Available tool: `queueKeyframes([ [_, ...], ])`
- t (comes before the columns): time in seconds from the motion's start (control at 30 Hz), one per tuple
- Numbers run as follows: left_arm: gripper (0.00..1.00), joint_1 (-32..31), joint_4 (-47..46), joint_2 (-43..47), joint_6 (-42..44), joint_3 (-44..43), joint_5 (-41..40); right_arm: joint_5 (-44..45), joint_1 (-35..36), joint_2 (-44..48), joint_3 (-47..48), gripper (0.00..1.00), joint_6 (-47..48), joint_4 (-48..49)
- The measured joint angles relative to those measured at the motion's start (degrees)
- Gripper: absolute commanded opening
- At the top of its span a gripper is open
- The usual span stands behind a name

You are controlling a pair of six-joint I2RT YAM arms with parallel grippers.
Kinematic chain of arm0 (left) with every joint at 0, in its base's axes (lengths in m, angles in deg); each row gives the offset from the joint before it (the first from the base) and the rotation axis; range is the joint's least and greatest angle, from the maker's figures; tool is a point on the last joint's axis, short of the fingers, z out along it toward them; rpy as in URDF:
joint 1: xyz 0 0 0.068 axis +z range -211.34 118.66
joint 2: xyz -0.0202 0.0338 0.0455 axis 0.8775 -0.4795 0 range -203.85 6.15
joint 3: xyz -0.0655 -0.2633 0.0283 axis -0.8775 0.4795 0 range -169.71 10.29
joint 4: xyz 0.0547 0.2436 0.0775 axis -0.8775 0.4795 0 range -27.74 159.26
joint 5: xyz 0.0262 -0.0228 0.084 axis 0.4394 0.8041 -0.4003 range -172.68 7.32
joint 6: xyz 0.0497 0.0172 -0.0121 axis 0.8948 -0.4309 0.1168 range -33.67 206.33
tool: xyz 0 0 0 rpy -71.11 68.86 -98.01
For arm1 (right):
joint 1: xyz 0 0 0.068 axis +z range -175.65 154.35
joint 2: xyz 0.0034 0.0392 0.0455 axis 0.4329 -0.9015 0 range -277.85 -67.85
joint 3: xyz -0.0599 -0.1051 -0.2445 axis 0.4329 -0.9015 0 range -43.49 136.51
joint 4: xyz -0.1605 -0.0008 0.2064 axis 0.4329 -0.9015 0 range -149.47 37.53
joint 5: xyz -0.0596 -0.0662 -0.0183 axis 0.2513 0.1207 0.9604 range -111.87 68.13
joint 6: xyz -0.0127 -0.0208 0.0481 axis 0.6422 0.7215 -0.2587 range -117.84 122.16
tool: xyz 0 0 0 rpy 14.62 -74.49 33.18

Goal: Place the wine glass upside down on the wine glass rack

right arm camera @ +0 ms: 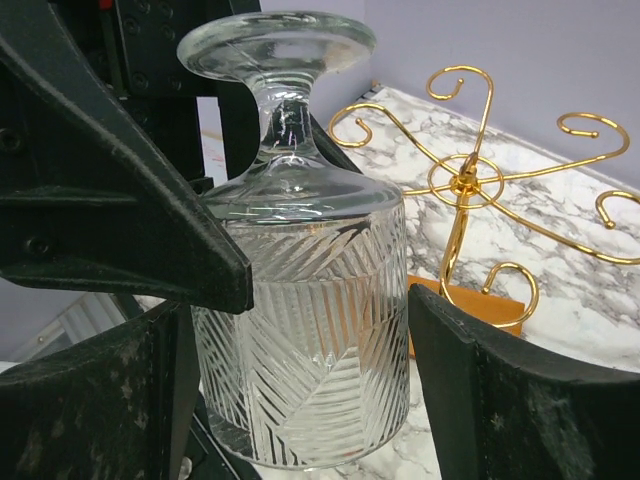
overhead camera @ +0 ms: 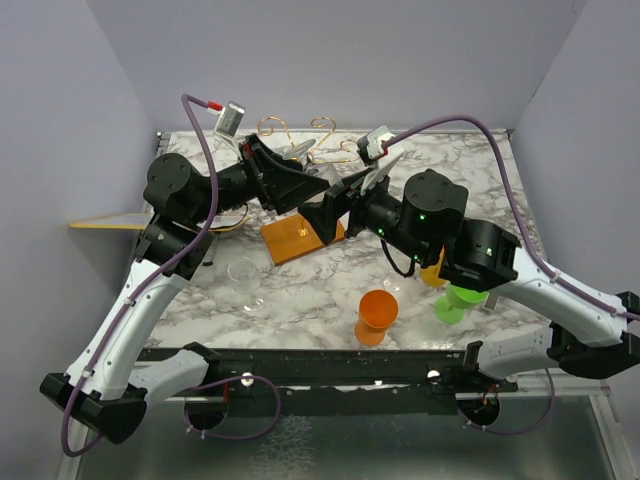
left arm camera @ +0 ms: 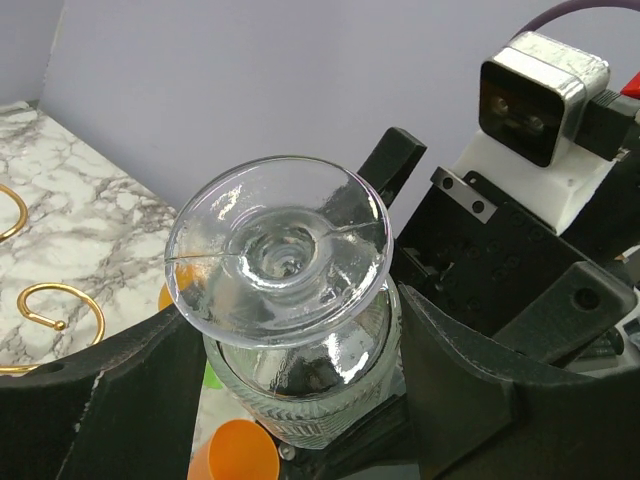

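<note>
Overhead, a white-and-grey marbled table fills a booth of plain lavender walls. On it are a clear stemmed glass, an orange cup, a green cup and a yellow cup, which is mostly hidden under the right arm. The wine glass rack sits toward the back, its wooden base partly covered. The left arm and the right arm meet above it, and what lies between their tips is hard to make out from here.

From the left wrist, the wine glass is upside down, foot uppermost. Its patterned bowl is clamped between the fingers of the left gripper. Two gold scrolls of the rack curl at the left edge, cut off by the frame.

From the right wrist, the bowl stands between the fingers of the right gripper, each just beside the glass. Whether they press on it I cannot tell. One of the left gripper's fingers bears on the bowl's shoulder. The rack rises behind and to the right, and the glass is clear of its arms.
</note>
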Motion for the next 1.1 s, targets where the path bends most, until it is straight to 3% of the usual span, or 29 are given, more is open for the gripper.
queueKeyframes([
  [0.17, 0.27, 0.0, 0.3, 0.3, 0.9, 0.0, 0.3, -1.3, 0.0, -0.7, 0.1, 0.77, -1.8, -1.4],
  [0.27, 0.28, 0.0, 0.3, 0.3, 0.9, 0.0, 0.3, -1.8, 0.0, -0.8, 0.1, 0.62, -2.7, -1.9],
  [0.47, 0.51, 0.0, 1.2, 1.5, 1.4, 0.8, 0.3, -2.4, 0.1, -0.3, -1.6, 0.3, -2.8, -0.3],
  [0.6, 0.72, 0.0, 2.7, 2.1, 2.1, 1.4, 0.1, -2.8, 0.1, 1.7, -7.1, 0.13, -1.0, 5.1],
  [0.67, 0.85, 0.0, 3.2, 2.2, 2.3, 1.5, -0.1, -2.9, 0.1, 3.1, -10.4, 0.1, 0.5, 9.3],
  [0.8, 0.98, 0.0, 3.0, 2.6, 1.6, 1.6, -0.8, -3.8, 0.1, 5.3, -17.7, 0.07, 3.7, 17.0],
  [1.1, 0.99, 0.0, 2.6, 4.5, 1.2, 1.6, -2.5, -6.0, 0.1, 6.6, -28.0, 0.01, 9.0, 33.4],
])
